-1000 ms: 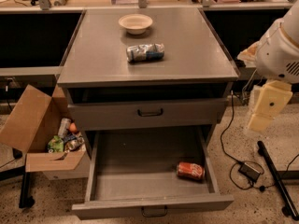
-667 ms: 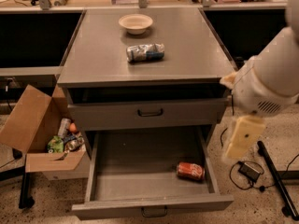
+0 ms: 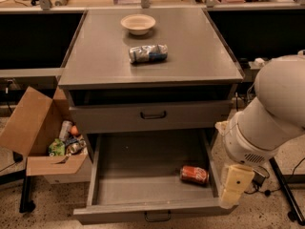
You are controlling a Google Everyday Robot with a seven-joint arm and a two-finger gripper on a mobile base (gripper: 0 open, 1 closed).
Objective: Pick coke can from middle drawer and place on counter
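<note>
The gripper (image 3: 232, 194) hangs at the front right corner of the open middle drawer (image 3: 138, 175), just outside its right wall. Just to its left the coke can (image 3: 194, 174) lies on its side in the drawer, near that wall. Up and behind the gripper is a closed drawer front (image 3: 152, 116), then the counter (image 3: 200, 56) – on it a second can (image 3: 148, 53), a bowl (image 3: 138, 24) behind that. Far to the left, a cardboard box (image 3: 38, 128) on the floor
</note>
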